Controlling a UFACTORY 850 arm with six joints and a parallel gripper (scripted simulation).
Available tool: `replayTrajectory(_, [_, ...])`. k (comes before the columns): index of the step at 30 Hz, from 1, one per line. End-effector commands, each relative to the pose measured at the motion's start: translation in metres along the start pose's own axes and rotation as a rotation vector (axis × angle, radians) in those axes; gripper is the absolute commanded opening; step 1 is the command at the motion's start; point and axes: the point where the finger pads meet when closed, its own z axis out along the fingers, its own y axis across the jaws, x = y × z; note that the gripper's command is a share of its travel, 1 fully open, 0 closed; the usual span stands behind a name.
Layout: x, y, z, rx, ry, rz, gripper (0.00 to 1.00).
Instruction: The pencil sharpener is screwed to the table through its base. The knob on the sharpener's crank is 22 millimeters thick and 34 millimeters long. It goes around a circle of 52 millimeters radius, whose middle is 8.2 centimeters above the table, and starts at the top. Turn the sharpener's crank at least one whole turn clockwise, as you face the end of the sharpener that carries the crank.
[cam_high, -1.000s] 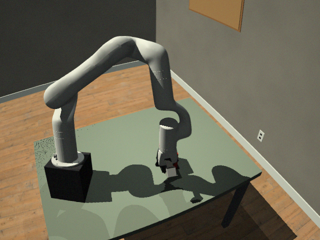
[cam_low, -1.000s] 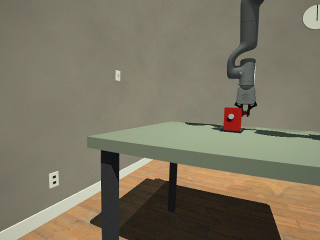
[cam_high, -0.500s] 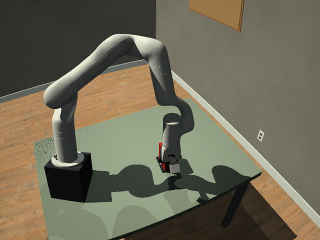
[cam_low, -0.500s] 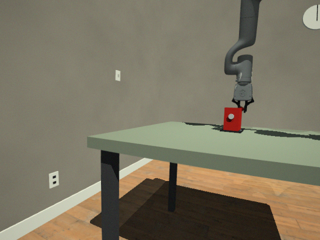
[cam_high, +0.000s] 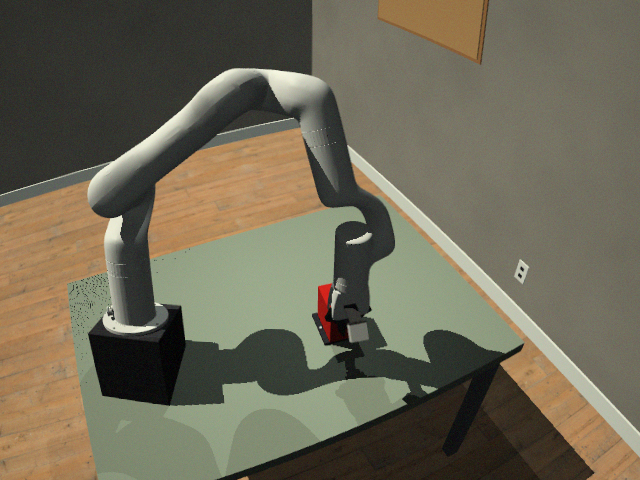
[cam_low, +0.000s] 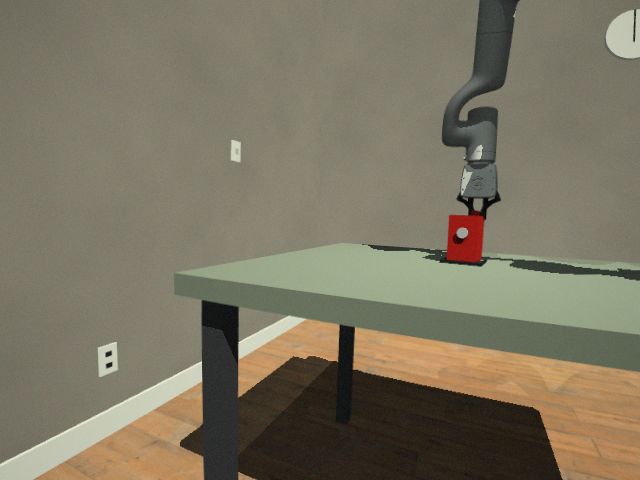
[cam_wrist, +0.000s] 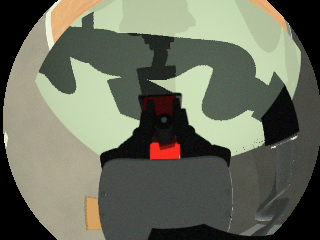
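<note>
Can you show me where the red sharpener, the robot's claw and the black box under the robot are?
pencil sharpener (cam_low: 467, 248): exterior view, red front face.
gripper (cam_low: 478, 210): exterior view, between its fingertips, shut on the crank knob.
black pedestal (cam_high: 135, 361): top view, front side.
</note>
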Motion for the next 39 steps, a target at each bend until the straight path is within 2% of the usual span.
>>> replayTrajectory(1, [0.0003, -0.0038, -0.0013, 0.001, 0.001, 0.0, 0.0])
replayTrajectory(37, [0.0003, -0.0116, -0.002, 0.001, 0.001, 0.0, 0.0])
replayTrajectory(38, [0.0003, -0.0116, -0.002, 0.001, 0.001, 0.0, 0.54])
replayTrajectory(39, [0.0003, -0.0116, -0.002, 0.001, 0.001, 0.0, 0.54])
